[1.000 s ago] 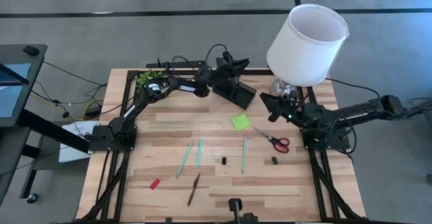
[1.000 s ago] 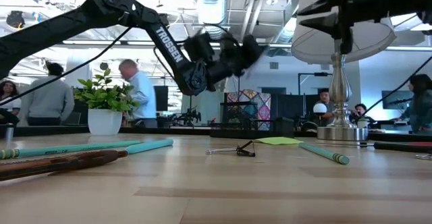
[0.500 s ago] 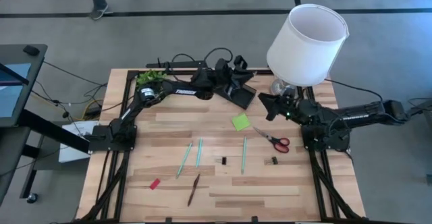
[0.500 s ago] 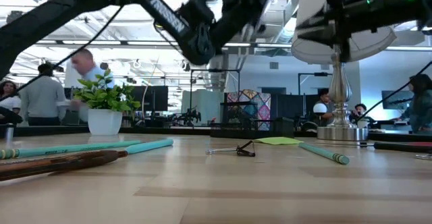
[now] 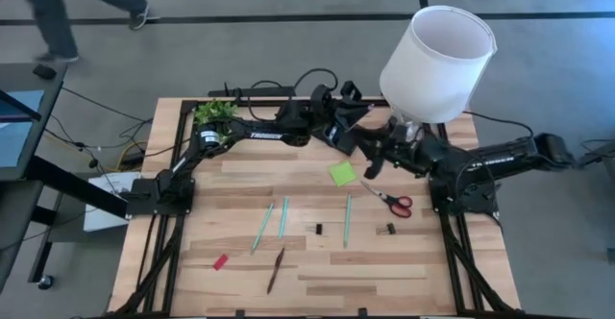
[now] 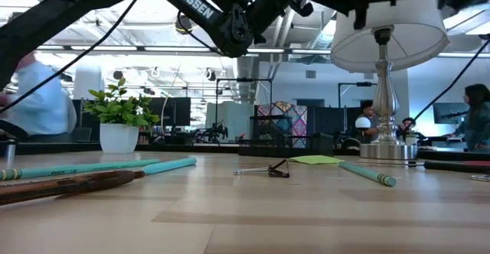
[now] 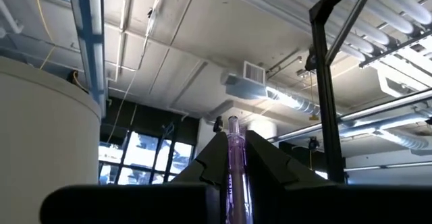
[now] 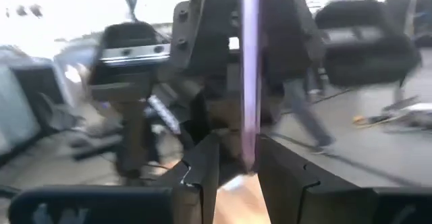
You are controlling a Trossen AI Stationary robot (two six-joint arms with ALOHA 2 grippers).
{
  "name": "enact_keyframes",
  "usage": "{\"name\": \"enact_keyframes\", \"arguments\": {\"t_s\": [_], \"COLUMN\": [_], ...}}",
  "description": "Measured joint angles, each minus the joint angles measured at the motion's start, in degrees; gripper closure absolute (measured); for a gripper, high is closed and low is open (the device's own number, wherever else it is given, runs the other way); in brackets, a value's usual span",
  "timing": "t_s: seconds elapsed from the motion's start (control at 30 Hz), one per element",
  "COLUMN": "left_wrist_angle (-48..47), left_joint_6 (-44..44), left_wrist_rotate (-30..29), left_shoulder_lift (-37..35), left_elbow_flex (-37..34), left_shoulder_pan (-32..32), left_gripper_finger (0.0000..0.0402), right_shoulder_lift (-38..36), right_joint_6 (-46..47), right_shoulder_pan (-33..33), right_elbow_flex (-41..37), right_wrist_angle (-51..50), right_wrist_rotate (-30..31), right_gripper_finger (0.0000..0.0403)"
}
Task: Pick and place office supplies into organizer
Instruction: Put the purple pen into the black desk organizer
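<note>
My left gripper is raised above the black organizer at the table's far edge, fingers pointing up, shut on a translucent pink pen. My right gripper has come in beside it and is open. The pink pen runs between its fingers, close to one; I cannot tell whether they touch. Flat on the table lie two teal pens, a green pen, a brown pencil, red-handled scissors, a lime sticky pad, two black clips and a red eraser. My left gripper pinches the pink pen between its two fingers, with the pen lying along them. The pen's end sticks out past the fingertips toward the ceiling. The pen is lifted clear of the table and organizer.
A lamp with a white shade stands at the far right corner, close behind both grippers. A small potted plant sits at the far left. A person walks on the floor beyond the table.
My left gripper has risen from over the organizer, moved toward the right and tipped its fingers upward, carrying the pen. My right gripper has moved left from the lamp's base toward the left gripper. A person has walked leftward beyond the table.
</note>
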Motion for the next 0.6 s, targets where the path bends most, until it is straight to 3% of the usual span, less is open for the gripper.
{"name": "enact_keyframes", "arguments": {"t_s": [0.13, 0.6], "left_wrist_angle": [1.74, 1.76], "left_joint_6": [-0.32, -6.15], "left_wrist_rotate": [-0.09, 2.22], "left_shoulder_lift": [0.0, 0.0], "left_elbow_flex": [0.0, 0.0], "left_shoulder_pan": [-0.03, 0.56], "left_gripper_finger": [0.0379, 0.0379], "right_shoulder_lift": [1.09, 1.05], "right_joint_6": [-1.8, -3.99], "right_shoulder_pan": [1.09, 1.84], "right_elbow_flex": [3.15, 3.91], "right_wrist_angle": [-3.56, -4.05], "right_wrist_rotate": [4.6, 4.52], "right_gripper_finger": [0.031, 0.0286]}}
